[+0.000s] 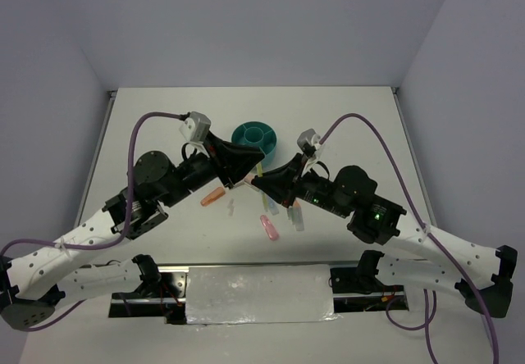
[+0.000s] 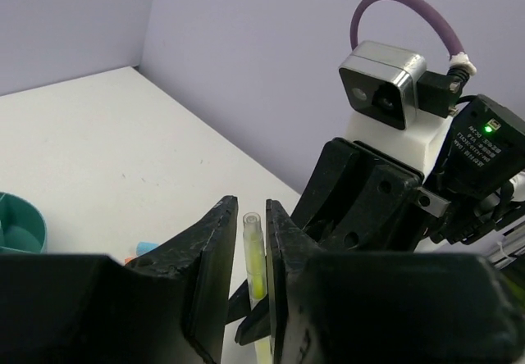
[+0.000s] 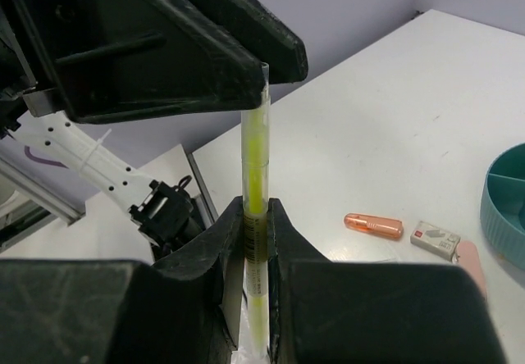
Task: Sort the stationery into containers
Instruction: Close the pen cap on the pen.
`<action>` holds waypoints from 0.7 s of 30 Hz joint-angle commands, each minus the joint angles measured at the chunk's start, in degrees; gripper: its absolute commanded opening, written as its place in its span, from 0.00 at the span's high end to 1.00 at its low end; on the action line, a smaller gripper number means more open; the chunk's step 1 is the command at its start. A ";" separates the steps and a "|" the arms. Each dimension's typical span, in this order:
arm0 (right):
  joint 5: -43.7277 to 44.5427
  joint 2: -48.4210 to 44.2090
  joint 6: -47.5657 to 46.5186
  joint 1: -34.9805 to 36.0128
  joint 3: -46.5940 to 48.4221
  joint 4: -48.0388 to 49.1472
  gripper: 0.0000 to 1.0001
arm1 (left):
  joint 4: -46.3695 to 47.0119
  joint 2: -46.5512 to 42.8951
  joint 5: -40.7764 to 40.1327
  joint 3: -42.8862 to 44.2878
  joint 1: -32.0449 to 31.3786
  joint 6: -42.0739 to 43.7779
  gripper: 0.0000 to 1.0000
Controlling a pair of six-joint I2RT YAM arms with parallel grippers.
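My right gripper point(image 3: 255, 208) is shut on a yellow-green pen point(image 3: 256, 159), held upright in mid-air over the middle of the table. The pen's clear cap end point(image 2: 253, 245) stands between the fingers of my left gripper point(image 2: 251, 208), which is narrowly open, with a thin gap on the cap's left side. From above, both grippers point(image 1: 246, 179) point(image 1: 261, 181) meet just in front of the round teal organizer point(image 1: 254, 136). On the table lie an orange stubby item point(image 1: 212, 197), a pink one point(image 1: 269, 228) and clear pieces point(image 1: 294, 215).
The right wrist view shows a white eraser point(image 3: 435, 238) and a pink item point(image 3: 469, 261) beside the organizer's rim point(image 3: 500, 208). A blue item point(image 2: 146, 249) peeks out behind my left finger. A foil-covered strip point(image 1: 258, 294) lies at the near edge.
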 commanded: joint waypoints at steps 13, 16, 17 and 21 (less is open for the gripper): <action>1.27 3.08 -4.63 -0.53 8.29 -1.03 1.00 | -1.64 0.53 2.98 -0.27 -0.36 -3.63 1.00; 0.84 4.75 -6.83 -1.49 12.85 -2.09 1.00 | -4.00 0.53 3.43 -1.67 -0.89 -4.86 1.00; 0.66 5.36 -7.44 -2.11 14.10 -2.35 1.00 | -4.88 0.62 3.52 -1.94 -1.15 -5.13 1.00; -0.93 8.26 -8.94 -3.78 20.34 -4.29 1.00 | -4.37 0.18 5.01 -6.15 -2.47 -7.76 1.00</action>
